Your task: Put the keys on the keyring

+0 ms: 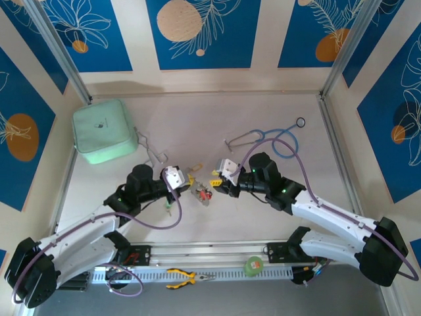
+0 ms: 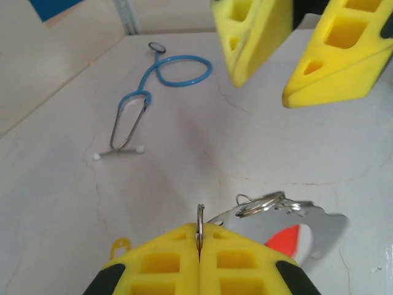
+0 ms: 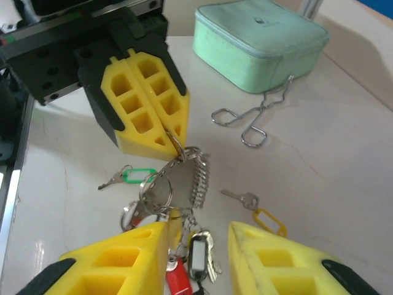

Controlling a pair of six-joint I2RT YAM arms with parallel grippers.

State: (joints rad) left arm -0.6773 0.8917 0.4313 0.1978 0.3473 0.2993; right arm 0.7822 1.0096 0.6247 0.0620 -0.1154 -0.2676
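— How does the left gripper stand?

— It is closed tight. Its two yellow fingers press together on the upper end of the keyring, and a thin metal ring stands upright between them.

— And where does the keyring go from there?

— It hangs down from those fingertips above the table, near the middle, between the two arms. A bunch of keys is gathered at its lower end, one with a red tag and one with a black tag.

— And the right gripper?

— Its jaws are apart and it holds nothing. The bunch lies between them. Whether one finger touches it, I cannot tell.

— Are there other keys?

— Two lie loose on the table. A green-tagged key is on one side of the bunch and a yellow-tagged key on the other.

— And farther out?

— Metal forceps lie just beside a mint-green pouch. A blue stethoscope lies well apart, toward the far right corner.
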